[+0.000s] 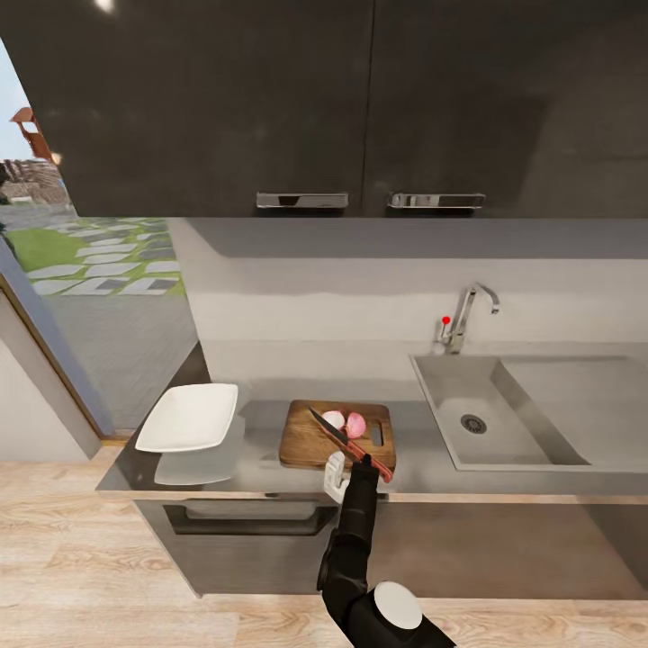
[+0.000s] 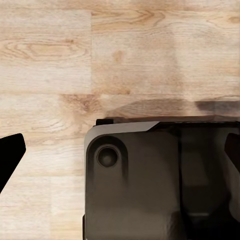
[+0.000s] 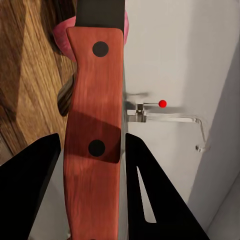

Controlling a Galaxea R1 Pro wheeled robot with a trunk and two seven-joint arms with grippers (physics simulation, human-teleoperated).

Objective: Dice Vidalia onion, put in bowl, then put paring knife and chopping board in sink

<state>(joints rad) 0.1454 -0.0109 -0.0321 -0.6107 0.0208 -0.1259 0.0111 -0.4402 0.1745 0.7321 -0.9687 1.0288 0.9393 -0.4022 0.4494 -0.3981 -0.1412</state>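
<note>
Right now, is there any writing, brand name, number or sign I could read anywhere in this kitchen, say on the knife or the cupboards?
None: no readable text anywhere.
The red-handled paring knife in the right hand shows only two dark rivets.
The dark brown wooden chopping board, white square bowl and grey steel sink are unmarked.

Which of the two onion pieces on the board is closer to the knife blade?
The paler onion half, on the bowl's side; the paring knife blade passes right beside it. The pinker half sits toward the sink.
</note>
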